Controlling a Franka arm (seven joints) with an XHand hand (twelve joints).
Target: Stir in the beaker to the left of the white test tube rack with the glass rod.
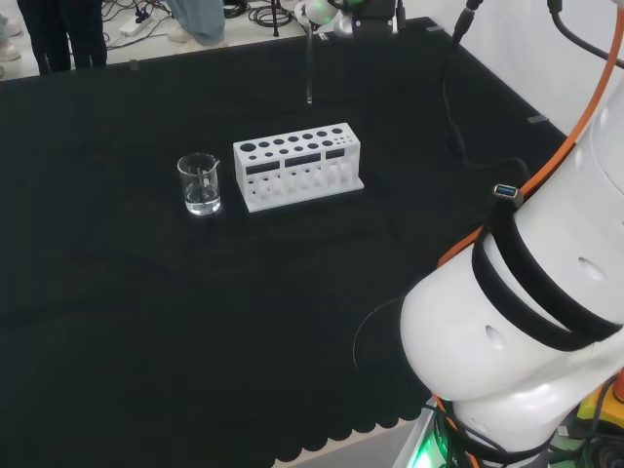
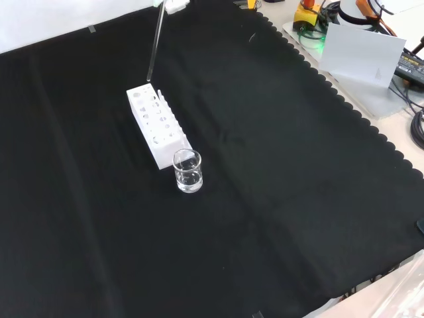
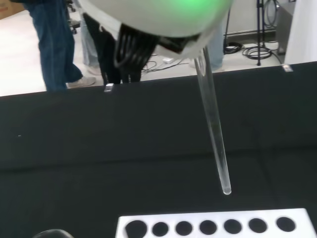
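Where the glass rod point(image 1: 309, 68) hangs near-vertical, its lower tip is in the air beyond the white test tube rack point(image 1: 297, 164), at about 12 o'clock from it in the head view. The hand point(image 1: 336, 15) grips the rod's upper end; it is cut off by the frame edge, so its fingers are hard to make out. The beaker point(image 1: 200, 183), with a little clear liquid, stands on the bench point(image 1: 146, 312) at 9 o'clock from the rack, just beside it.

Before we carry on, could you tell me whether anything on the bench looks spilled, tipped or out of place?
Nothing stands out: the beaker stands upright beside the white test tube rack, the cloth around them looks dry, and the glass rod hangs above the rack.
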